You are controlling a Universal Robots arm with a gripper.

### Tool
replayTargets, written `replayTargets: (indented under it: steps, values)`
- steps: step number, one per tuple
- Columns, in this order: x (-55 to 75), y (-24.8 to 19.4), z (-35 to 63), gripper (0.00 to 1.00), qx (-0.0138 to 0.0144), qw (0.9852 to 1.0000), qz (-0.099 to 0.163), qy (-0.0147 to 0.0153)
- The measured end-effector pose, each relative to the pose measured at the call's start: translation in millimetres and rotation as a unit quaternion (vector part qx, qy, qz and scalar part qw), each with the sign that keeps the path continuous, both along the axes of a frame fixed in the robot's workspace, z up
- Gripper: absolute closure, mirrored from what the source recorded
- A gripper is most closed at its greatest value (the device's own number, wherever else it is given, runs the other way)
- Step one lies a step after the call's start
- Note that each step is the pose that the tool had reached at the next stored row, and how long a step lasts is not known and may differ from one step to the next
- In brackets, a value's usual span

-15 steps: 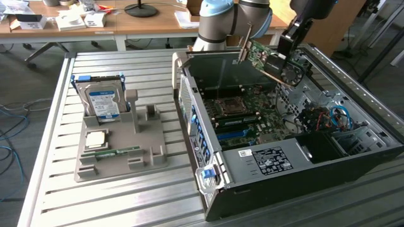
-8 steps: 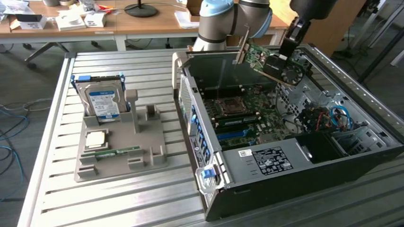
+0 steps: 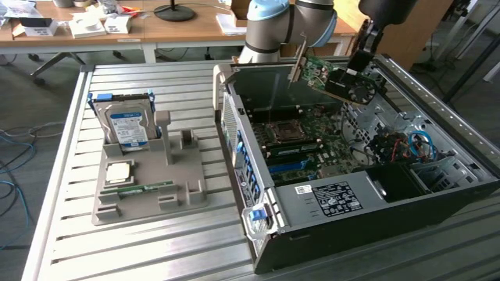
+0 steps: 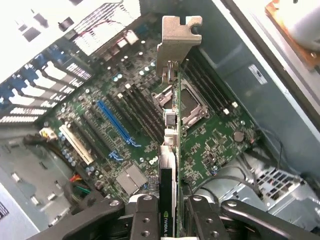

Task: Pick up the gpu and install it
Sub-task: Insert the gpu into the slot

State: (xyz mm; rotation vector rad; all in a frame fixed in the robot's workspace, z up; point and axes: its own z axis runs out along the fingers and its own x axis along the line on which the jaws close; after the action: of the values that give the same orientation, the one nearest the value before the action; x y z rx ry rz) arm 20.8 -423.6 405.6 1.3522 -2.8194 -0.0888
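Exterior view: slotted metal table [image 3: 156,246] carries an open PC case [image 3: 375,234] lying on its side, with a grey parts holder [image 3: 149,202] on the exterior view's left. The holder has a hard drive [image 3: 129,126] standing in it and a green memory stick [image 3: 145,189] lying low at the front.

Step in hand, as I judge it: pick is done, install is not. The gpu [image 3: 332,76] is off the holder and hangs tilted in the air over the open case, clear of the motherboard [image 4: 215,145].

Gripper [image 4: 171,220] is clamped on the gpu. In the wrist view, fingers [image 4: 145,215] sit on either side of the card, which runs edge-on away from them, its grey end bracket [image 4: 177,40] at the far end.

Card lies directly between the fingers and sticks out beyond them, above the CPU socket [image 4: 190,102] area, not over the blue slot [image 4: 116,122].

Seating it likely calls for shifting sideways toward an expansion slot, levelling the card, and lining the bracket up with the case's rear wall before any press. Which slot is meant, I cannot tell.
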Motion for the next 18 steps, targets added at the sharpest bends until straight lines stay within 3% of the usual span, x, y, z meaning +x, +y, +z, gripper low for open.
replayTargets:
  steps: [4, 9, 14, 18]
  values:
    - [0.0, 0.0, -0.2, 0.74, 0.0000, 0.9994, 0.033, 0.0000]
    - [0.0, 0.0, -0.5, 0.74, 0.0000, 0.9973, 0.074, 0.0000]
    - [0.0, 0.0, -0.7, 0.74, 0.0000, 0.9935, 0.114, 0.0000]
    - [0.0, 0.0, -0.9, 0.74, 0.0000, 0.9892, 0.146, 0.0000]
